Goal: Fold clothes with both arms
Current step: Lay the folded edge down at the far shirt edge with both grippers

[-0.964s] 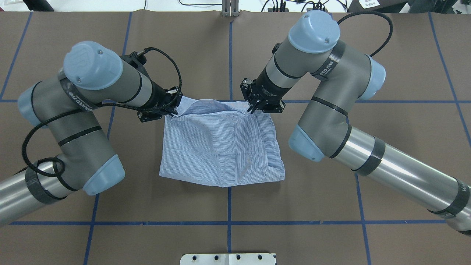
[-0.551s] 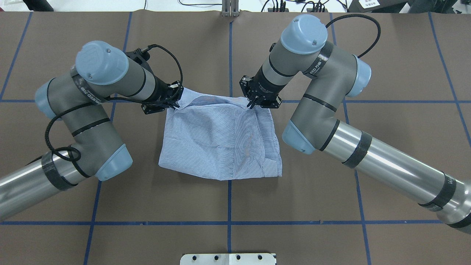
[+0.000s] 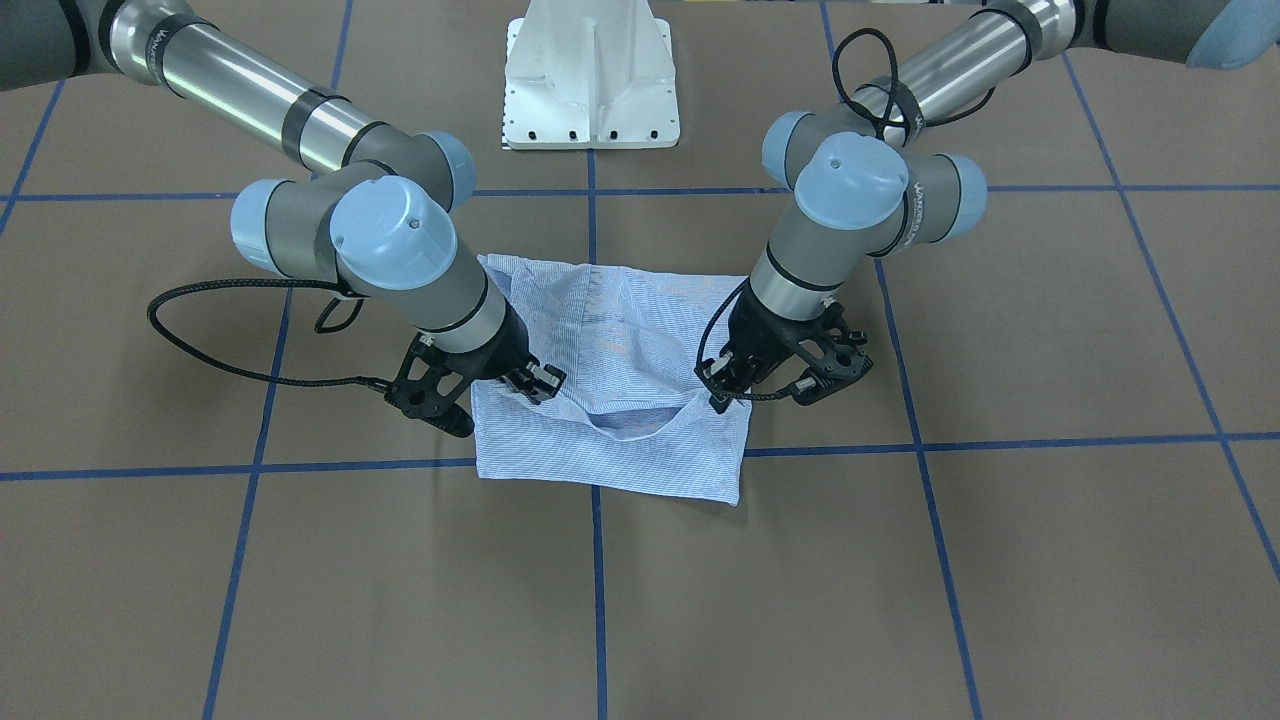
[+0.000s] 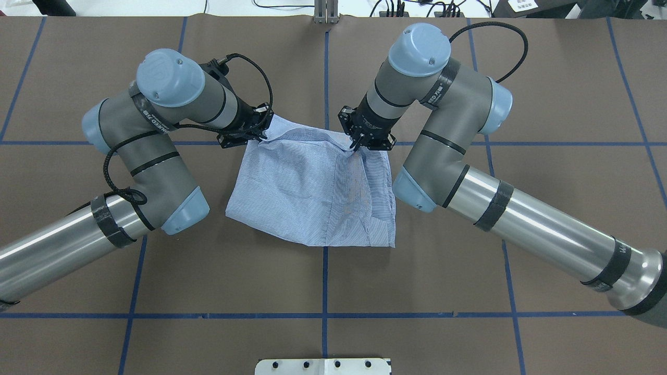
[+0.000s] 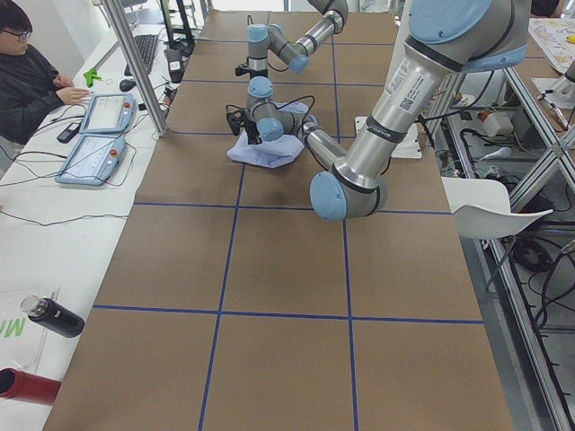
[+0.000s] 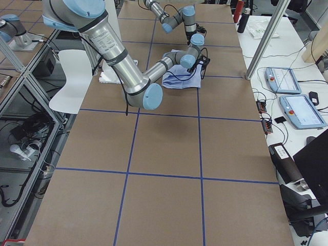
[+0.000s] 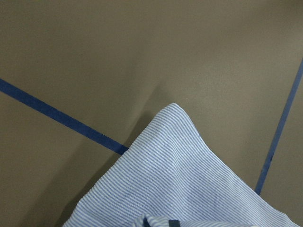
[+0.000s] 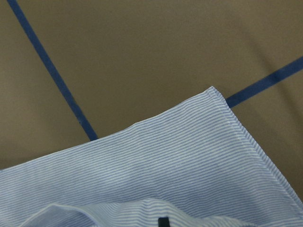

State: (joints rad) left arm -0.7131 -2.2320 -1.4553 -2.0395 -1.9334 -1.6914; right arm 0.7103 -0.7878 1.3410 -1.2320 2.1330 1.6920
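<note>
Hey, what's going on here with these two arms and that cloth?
Two robot arms are folding a striped shirt on a brown table. The left hand and the right hand each pinch a corner of its far edge, held slightly raised; the rest lies mostly flat on the table.

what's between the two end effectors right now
Only the striped shirt: its raised edge spans from the left end effector to the right end effector, sagging in the middle. The front-facing view shows this best.
</note>
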